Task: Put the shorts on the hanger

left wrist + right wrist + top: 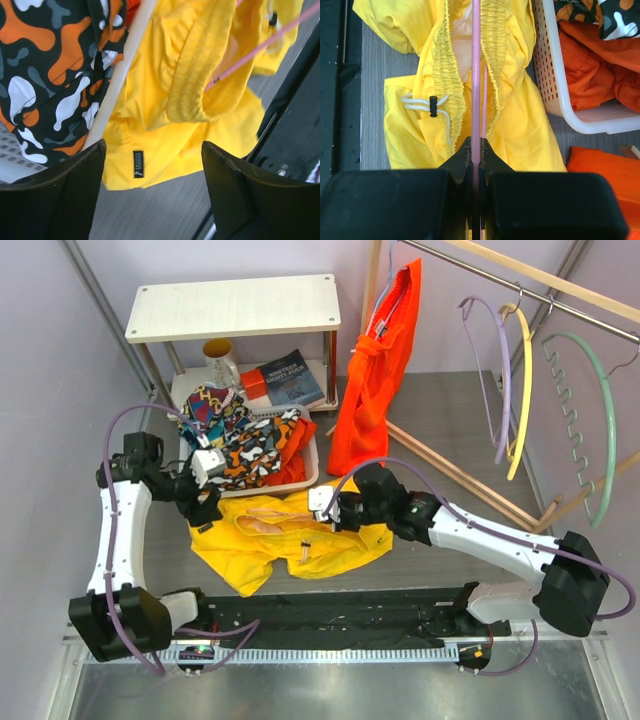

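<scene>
Now my right gripper (475,151): pinching thin pale pink hanger (476,75) inside bright yellow fabric shorts (520,120).
My left gripper (153,150): spread.

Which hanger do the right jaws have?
The pale pink hanger, clamped in the right gripper and running through the waist opening of the yellow shorts. The lilac hanger and yellow hanger hang on the rail.

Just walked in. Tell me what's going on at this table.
The right tool is shut on the pink hanger, whose thin bar runs into the open waistband of the yellow shorts. The shorts lie crumpled on the table beside the white basket of patterned cloth. The left tool is open, hovering over the shorts' hem near the basket, holding nothing. The shorts are not yet hung.
</scene>
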